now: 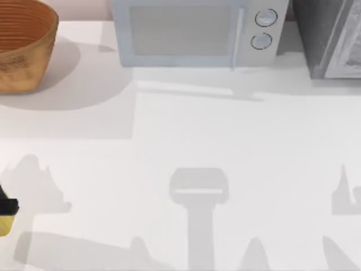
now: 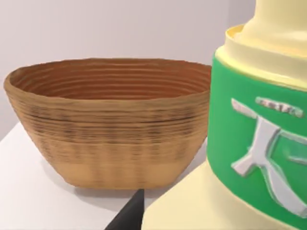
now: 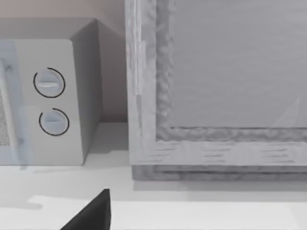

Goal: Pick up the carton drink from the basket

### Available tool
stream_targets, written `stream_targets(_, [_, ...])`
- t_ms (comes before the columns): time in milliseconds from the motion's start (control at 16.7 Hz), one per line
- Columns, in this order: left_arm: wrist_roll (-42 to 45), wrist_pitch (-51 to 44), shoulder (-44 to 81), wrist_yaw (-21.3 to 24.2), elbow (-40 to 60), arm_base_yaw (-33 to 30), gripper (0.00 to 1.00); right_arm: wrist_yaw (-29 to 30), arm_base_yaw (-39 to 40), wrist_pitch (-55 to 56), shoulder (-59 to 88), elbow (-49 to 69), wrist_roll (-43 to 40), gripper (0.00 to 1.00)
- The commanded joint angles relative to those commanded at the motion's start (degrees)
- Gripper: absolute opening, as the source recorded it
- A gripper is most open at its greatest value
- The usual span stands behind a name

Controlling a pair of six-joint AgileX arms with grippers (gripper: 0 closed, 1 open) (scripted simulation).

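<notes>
the carton drink (image 2: pixel 249 143) looks already out of the basket (image 1: pixel 25 48), so the lift seems done and the step in hand is carrying it clear. in the top view a yellow sliver of it sits under the black left gripper (image 1: pixel 5 208) at the worktop's left edge, toward the near corner and well apart from the basket at the far left corner. the left wrist view has the carton looming close (pale yellow with a green band) and one dark fingertip (image 2: pixel 130 213) beside its base, so the pincer reads as pinching the carton. the basket's ribbed inside looks empty from there. next move, as i judge it: keep the pinch firm and hold the carton steady. the right gripper (image 3: pixel 88 213) is parked near the microwave (image 1: pixel 194 31) and a grey cabinet (image 3: pixel 216 86); whether its pincer is spread i cannot tell.
</notes>
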Motion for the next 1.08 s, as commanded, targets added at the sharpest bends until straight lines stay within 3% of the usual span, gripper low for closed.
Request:
stream_targets(240, [-0.22, 5.89, 7.33, -3.45, 0.90, 0.89, 0.00, 0.00, 0.00, 0.00, 0.00, 0.00, 0.00, 1.00])
stream_targets(780, [0.75, 30.76, 35.45, -16.71, 6.40, 4.15, 0.00, 0.00, 0.00, 0.00, 0.00, 0.00, 0.00, 1.00])
stream_targets(1080, [1.09, 39.94, 46.42, -21.93, 8.15, 5.52, 0.00, 0.00, 0.00, 0.00, 0.00, 0.00, 0.00, 1.00])
